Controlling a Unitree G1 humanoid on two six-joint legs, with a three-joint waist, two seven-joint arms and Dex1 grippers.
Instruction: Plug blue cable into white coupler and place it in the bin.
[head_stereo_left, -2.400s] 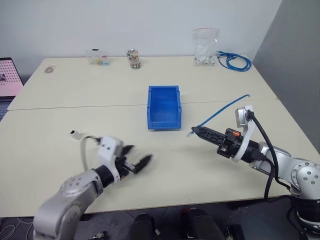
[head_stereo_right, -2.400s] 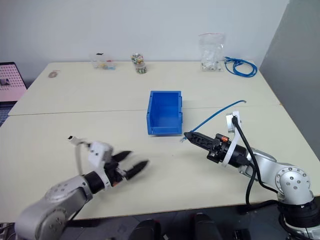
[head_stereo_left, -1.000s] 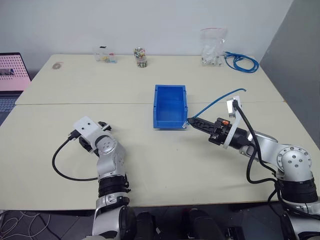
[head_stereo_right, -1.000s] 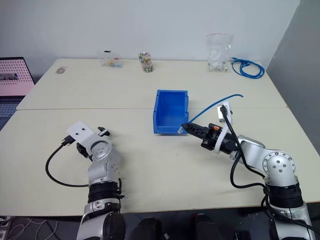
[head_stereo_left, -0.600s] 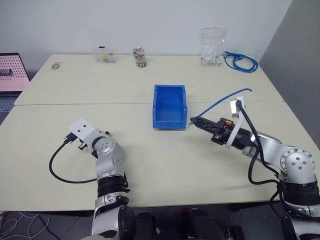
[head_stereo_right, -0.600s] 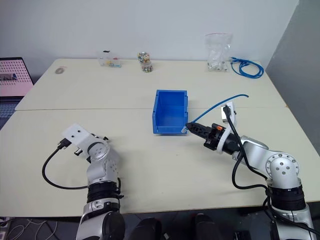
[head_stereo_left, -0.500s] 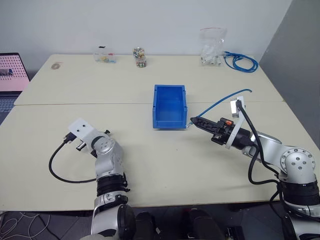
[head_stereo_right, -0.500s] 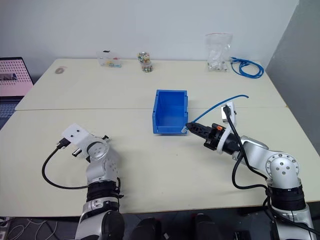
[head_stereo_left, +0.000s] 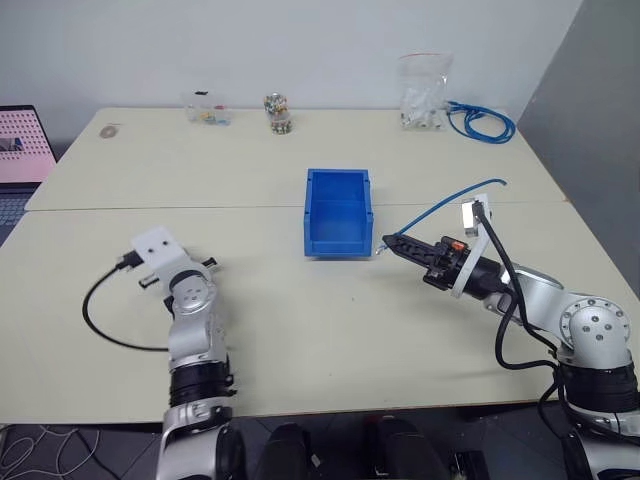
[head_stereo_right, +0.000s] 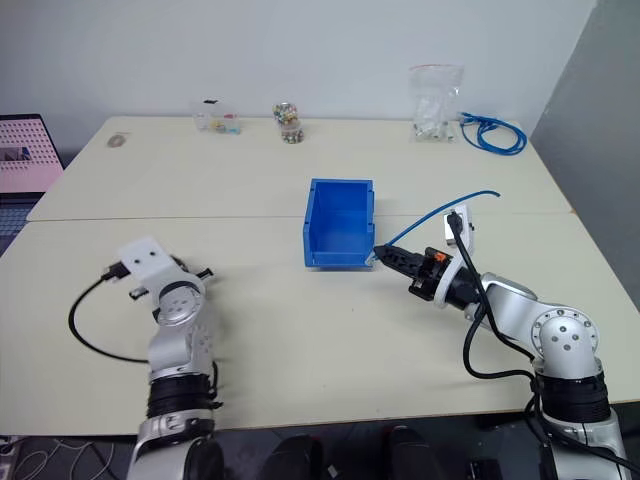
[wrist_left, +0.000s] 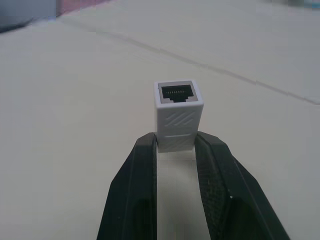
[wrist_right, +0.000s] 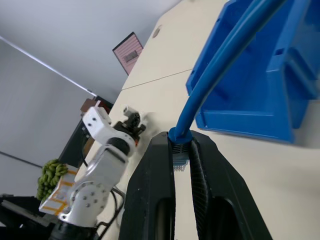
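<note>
Left wrist view: left gripper pinches the white coupler, socket facing outward. Right gripper clamps the blue cable behind its plug, beside the bin. Both parts secured but well apart; mating and binning outstanding.

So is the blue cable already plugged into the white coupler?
No, the left gripper holds the white coupler with its port empty, while the blue cable sits in the right gripper.

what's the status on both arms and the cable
Left gripper shut on the white coupler, socket facing outward. Right gripper shut on the blue cable near its plug, beside the bin. Not yet mated; nothing between them.
</note>
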